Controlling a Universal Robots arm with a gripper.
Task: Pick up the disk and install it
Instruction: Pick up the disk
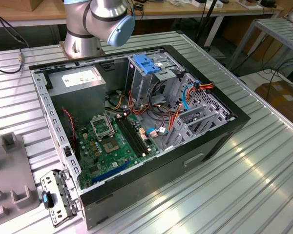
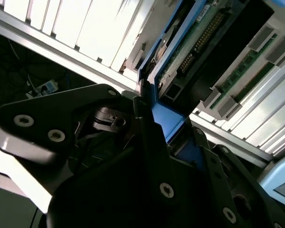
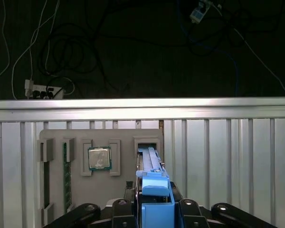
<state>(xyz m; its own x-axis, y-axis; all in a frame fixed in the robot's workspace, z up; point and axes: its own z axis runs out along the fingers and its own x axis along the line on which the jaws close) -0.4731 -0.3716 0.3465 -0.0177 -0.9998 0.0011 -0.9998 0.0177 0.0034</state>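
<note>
Black fingers of the gripper are looming closest in the second wrist view, set narrow and squeezing the blue side rail of the disk, one finger pressing each side; the disk's green circuit board and connector pins are facing the camera beyond them. Seen in the first wrist view, the gripper is clamping that same blue rail while the disk is standing on edge in a slot of the grey fixture tray, at the tray's end farthest from its memory stick. A processor chip is sitting in a square pocket of the tray, between the memory stick and the disk's slot. The tray is lying flat on the ribbed aluminium table, whose edge is running just beyond the tray. In the exterior view, the open computer case is lying on its side to the exterior view's right of the tray, showing its motherboard, grey power supply and metal drive cage with a blue latch. The arm's base is standing beyond the case, well apart from the tray
</note>
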